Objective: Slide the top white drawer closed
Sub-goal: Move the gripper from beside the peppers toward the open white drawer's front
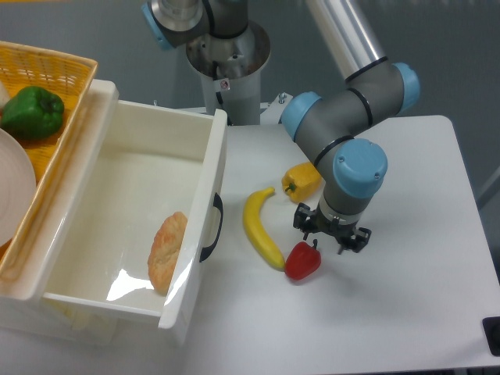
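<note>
One view covers the table (422, 258). On its left the top white drawer (117, 226) stands pulled out, its black handle (212, 228) facing right and a bread roll (167, 251) lying inside against the front panel. Right of it lie a banana (261, 229), a yellow pepper (302, 181) and a red pepper (302, 261). The gripper (332, 231) hangs beside the red pepper, well apart from the drawer; its fingers stand wide open. A yellow basket (58, 70) behind holds a green pepper (33, 113).
</note>
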Available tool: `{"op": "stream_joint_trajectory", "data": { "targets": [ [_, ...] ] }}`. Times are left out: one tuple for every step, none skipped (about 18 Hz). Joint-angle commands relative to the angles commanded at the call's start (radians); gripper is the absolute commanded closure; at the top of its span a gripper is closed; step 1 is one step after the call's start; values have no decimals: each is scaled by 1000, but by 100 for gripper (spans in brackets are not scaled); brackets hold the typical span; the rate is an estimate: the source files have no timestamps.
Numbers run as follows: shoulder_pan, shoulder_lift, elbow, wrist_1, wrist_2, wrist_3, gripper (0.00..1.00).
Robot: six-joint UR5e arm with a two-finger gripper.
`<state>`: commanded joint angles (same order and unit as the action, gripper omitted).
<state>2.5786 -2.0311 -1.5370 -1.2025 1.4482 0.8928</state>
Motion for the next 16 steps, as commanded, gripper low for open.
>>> {"op": "stream_joint_trajectory", "data": {
  "targets": [
    [2, 8, 0, -12, -9, -3, 89],
    [2, 17, 0, -26, -20, -21, 92],
    [2, 29, 0, -40, -35, -38, 99],
    [2, 37, 0, -48, -57, -41, 100],
    [0, 45, 0, -54, -81, -41, 100],
    [-3, 52, 0, -58, -103, -43, 100],
    [-5, 60, 0, -63, -123, -44, 100],
    [-6, 66, 0, -66, -143, -54, 100],
    [-8, 68, 2, -68, -162, -67, 100],
    [-8, 75, 2, -68, -179, -75, 100],
    [-8, 81, 2, -71, -192, -77, 100],
    [-8, 86, 3, -84, -206, -77, 100],
    [-6, 95, 3, -98, -216, -77, 100],
    [-6, 101, 3, -110, -233, -77, 100],
    [-2, 104, 5, -118, -258, -78, 100],
    [2, 104, 9, -121, -279, -78, 100]
  ]
}}
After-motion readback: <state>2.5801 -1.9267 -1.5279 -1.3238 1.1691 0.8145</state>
